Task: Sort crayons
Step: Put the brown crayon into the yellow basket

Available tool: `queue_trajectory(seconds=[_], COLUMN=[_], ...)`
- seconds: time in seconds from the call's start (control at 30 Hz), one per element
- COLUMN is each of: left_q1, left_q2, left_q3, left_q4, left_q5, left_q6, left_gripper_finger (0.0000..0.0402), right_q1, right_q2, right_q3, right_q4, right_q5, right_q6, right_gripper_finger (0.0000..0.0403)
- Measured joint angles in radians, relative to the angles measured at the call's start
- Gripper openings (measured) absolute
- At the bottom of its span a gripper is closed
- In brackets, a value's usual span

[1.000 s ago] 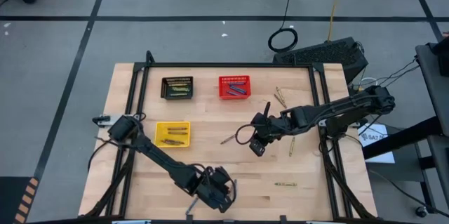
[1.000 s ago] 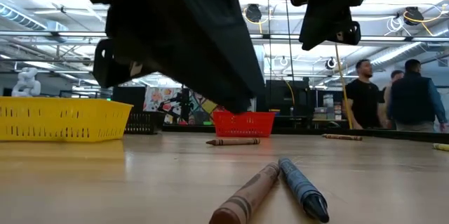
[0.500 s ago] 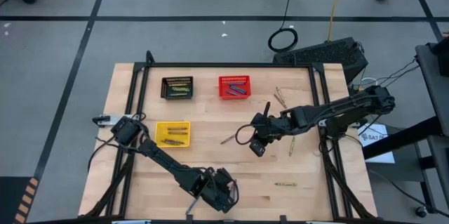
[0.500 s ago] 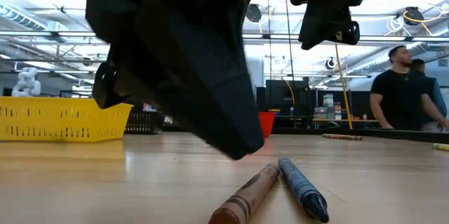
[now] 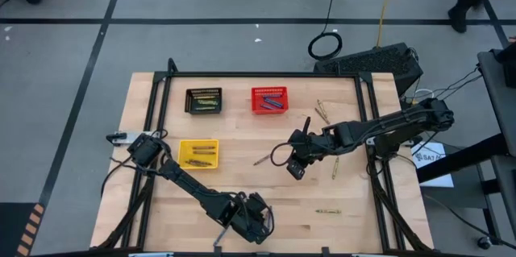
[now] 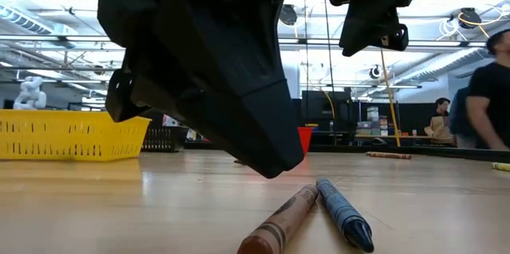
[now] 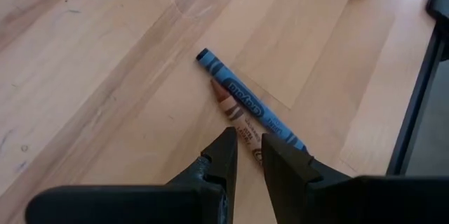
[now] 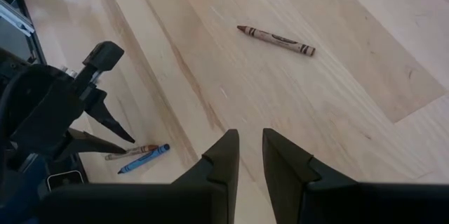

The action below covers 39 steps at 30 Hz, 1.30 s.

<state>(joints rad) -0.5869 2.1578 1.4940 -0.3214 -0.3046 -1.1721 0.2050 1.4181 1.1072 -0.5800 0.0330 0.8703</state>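
Note:
A blue crayon (image 7: 249, 104) and a brown crayon (image 7: 233, 112) lie side by side on the table near its front edge; both also show in the low view, the blue crayon (image 6: 343, 210) and the brown crayon (image 6: 279, 222). My left gripper (image 7: 248, 150) hangs just above them, pointing down, clear of the table (image 6: 275, 166), with only a narrow slit between its fingers. My right gripper (image 5: 295, 168) waits slightly open at mid-table, above the wood. Another brown crayon (image 5: 262, 159) lies just to its left, and it also shows in the right wrist view (image 8: 276, 39).
A black basket (image 5: 203, 100) and a red basket (image 5: 269, 100) stand at the back and a yellow basket (image 5: 198, 153) at mid-left, each with crayons in it. Loose yellow-green crayons lie at the right (image 5: 322, 110), (image 5: 334, 168), (image 5: 326, 211). People walk beyond the table (image 6: 490, 87).
My left gripper has come down toward the blue and brown crayons at the near edge and now hangs lower over them. The crayons have not moved. A person in the background has walked to the right.

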Motion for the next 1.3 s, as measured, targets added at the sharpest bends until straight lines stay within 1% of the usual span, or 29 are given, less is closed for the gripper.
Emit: queue_trajectory(seconds=[0.3, 0.5, 0.87, 1.1, 1.2, 1.3], left_q1=[-0.003, -0.004, -0.003, 0.004, 0.006, 0.006], left_q2=[0.000, 0.036, 0.047, 0.069, 0.070, 0.071], left_q3=[0.000, 0.000, 0.000, 0.005, 0.005, 0.004], left_q4=[0.003, 0.065, 0.043, -0.042, -0.060, -0.064], left_q5=[0.004, 0.023, 0.016, 0.009, 0.008, 0.005], left_q6=[0.000, 0.001, -0.001, 0.001, 0.060, 0.120], left_gripper_finger=[0.0073, 0.0073, 0.0073, 0.0071, 0.0057, 0.0024], right_q1=[0.000, 0.000, 0.000, 0.000, 0.000, 0.000], right_q2=[0.000, 0.000, 0.000, 0.000, 0.000, 0.000], right_q3=[0.000, 0.000, 0.000, 0.000, 0.001, 0.001], right_q4=[0.000, 0.000, 0.000, 0.000, -0.004, -0.022], right_q5=[0.000, 0.000, 0.000, 0.000, -0.006, -0.010], right_q6=[0.000, 0.000, 0.000, 0.000, -0.004, -0.003], right_gripper_finger=[0.0052, 0.0052, 0.0052, 0.0052, 0.0052, 0.0052])
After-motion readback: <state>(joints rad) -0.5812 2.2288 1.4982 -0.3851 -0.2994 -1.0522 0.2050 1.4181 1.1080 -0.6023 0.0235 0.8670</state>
